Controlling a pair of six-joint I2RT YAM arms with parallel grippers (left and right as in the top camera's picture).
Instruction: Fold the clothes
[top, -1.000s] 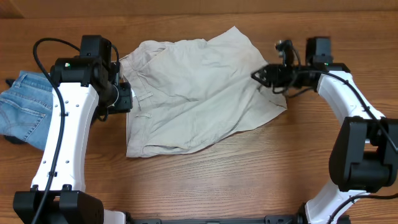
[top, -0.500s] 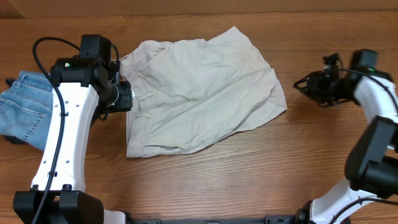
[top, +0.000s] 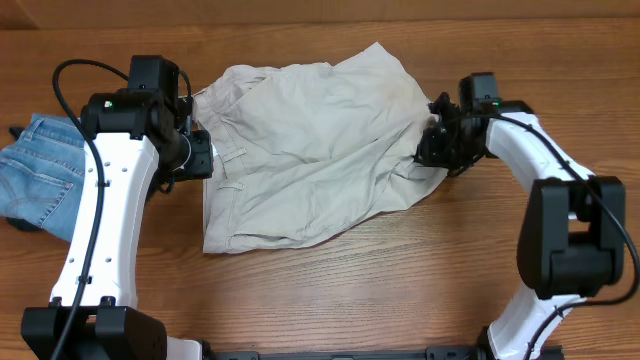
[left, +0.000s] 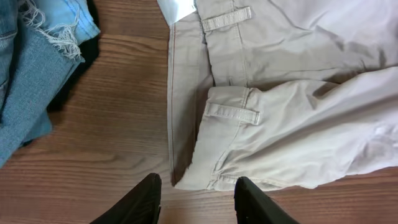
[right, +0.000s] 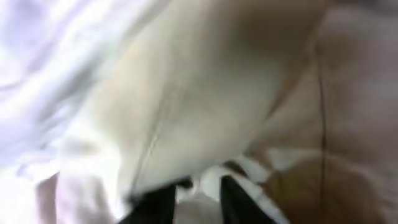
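While the left gripper (left: 196, 199) gapes, right gripper (top: 428, 151) is at shorts (top: 310, 150).

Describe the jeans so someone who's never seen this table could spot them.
On the wooden table, look at the left edge, beside the left arm. The jeans lie bunched there: the only blue denim, frayed at the hem, unlike the beige shorts.

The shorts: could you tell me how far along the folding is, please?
Nothing folded yet: the shorts lie spread and rumpled. The right gripper is at their edge, grip unclear; the left gripper hovers open by the waistband. All folds remain, and the jeans sit heaped.
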